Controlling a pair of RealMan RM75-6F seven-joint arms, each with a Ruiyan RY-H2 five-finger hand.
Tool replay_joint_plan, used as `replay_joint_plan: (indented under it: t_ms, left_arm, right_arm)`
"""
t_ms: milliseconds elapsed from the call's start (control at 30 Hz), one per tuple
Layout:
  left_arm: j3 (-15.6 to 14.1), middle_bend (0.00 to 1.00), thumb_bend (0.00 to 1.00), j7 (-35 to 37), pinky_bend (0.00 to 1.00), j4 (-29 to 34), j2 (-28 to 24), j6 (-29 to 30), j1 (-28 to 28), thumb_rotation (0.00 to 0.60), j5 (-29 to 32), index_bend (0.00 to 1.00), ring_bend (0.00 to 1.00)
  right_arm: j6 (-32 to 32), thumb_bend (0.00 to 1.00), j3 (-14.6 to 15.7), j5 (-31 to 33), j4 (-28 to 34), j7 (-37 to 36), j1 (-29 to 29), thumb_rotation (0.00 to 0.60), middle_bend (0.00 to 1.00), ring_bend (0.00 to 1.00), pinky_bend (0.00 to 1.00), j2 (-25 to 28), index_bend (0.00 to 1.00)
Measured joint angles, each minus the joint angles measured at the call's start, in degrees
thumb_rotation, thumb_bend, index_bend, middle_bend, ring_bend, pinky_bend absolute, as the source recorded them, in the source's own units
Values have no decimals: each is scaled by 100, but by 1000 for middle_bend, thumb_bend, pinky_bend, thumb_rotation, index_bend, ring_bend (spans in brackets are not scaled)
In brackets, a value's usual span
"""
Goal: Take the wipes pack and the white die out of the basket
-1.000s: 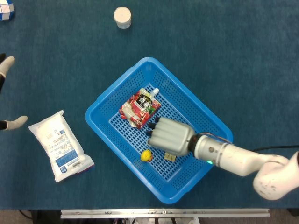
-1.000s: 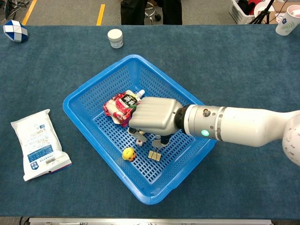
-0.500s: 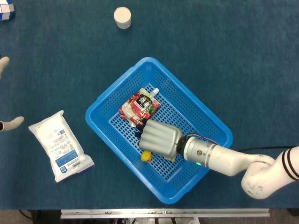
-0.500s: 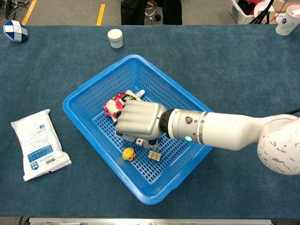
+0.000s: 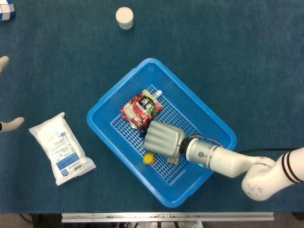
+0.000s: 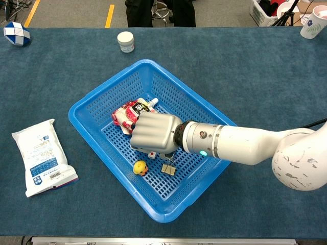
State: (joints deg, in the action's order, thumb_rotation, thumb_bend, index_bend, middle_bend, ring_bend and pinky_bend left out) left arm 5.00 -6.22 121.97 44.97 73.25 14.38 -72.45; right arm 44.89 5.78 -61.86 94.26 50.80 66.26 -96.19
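Mostly illegible: wipes pack label, red pouch label.

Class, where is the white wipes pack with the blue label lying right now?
In both views the white wipes pack lies flat on the blue table cloth, outside and left of the blue plastic basket.

Head view: straight down from above, table filling the frame, basket just below centre, near edge at 6 o'clock. Chest view: lower, tilted toward 12 o'clock, floor beyond the far edge, basket closer. Shared: basket, white packet at 9 o'clock, white jar near 12 o'clock.
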Motion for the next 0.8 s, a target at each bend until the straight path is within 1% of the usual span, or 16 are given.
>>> replay_joint_plan:
  t_ms: [433,800]
  left_arm:
    - [47,0,0,82,0,-75,-21,-60,38,600,92,0,0]
    - [10,0,0,133,0,-83,-26,-40,-9,600,26,0,0]
  right_arm:
    - [-55,202,-40,-1,-230,196,14,600,387,259,327,-242,524]
    - [-60,226,-14,0,-372,308,-17,600,387,259,327,-362,524]
